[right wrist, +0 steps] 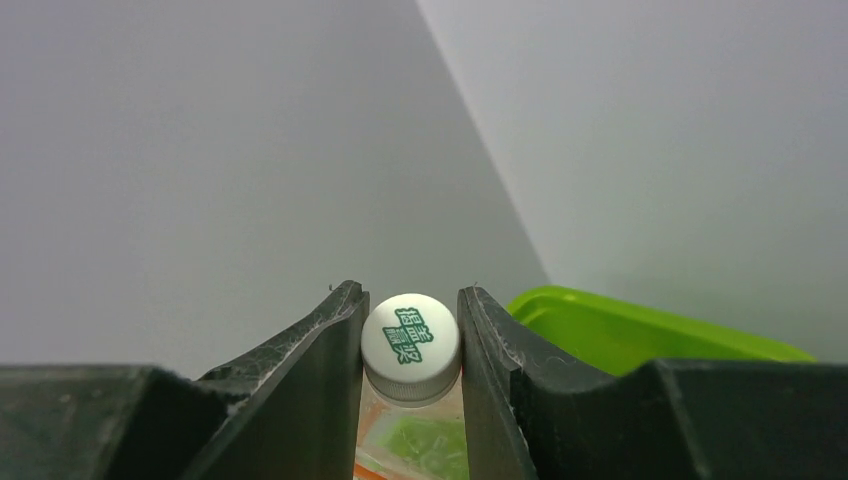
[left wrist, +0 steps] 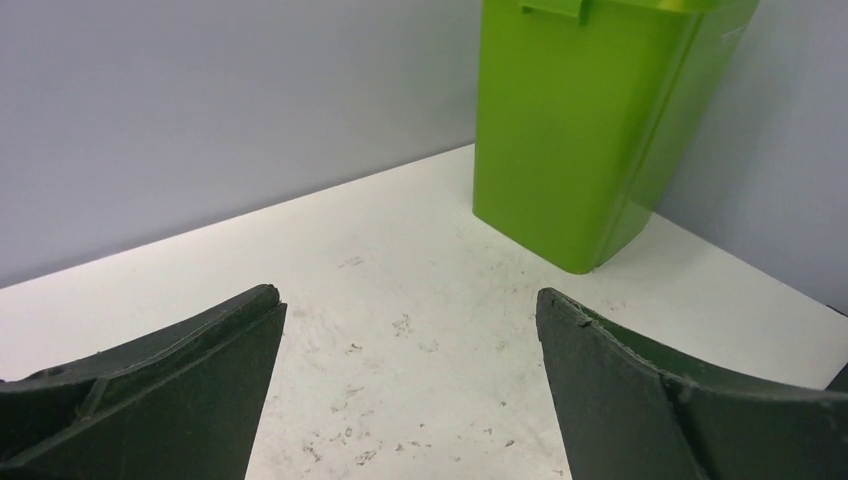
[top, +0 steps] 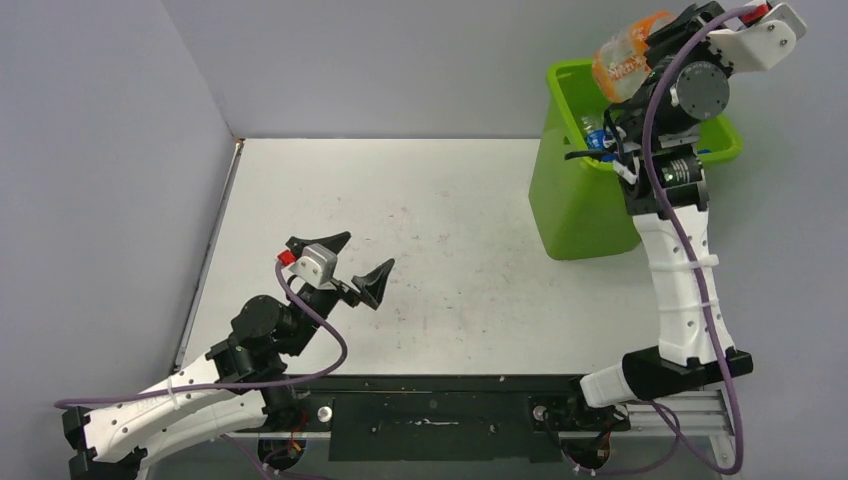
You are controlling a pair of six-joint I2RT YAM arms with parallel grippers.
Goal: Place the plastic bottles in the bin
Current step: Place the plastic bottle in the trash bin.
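Observation:
A crushed clear bottle (top: 625, 60) with an orange label hangs in the air above the lime-green bin (top: 580, 200) at the far right of the table. My right gripper (top: 657, 40) is shut on it. In the right wrist view the fingers (right wrist: 320, 350) clamp the bottle's white cap (right wrist: 410, 345), with the bin's rim (right wrist: 620, 330) showing beyond. Another bottle with a blue label (top: 592, 132) lies inside the bin. My left gripper (top: 368, 250) hovers open and empty over the table's near left part. The left wrist view shows only bare table between its jaws (left wrist: 407, 295), with the bin (left wrist: 570, 130) standing farther off.
Grey walls close in the table (top: 450, 230) at the back and the left. The bin stands near the table's right edge. A black rail (top: 430, 410) with both arm bases runs along the near edge.

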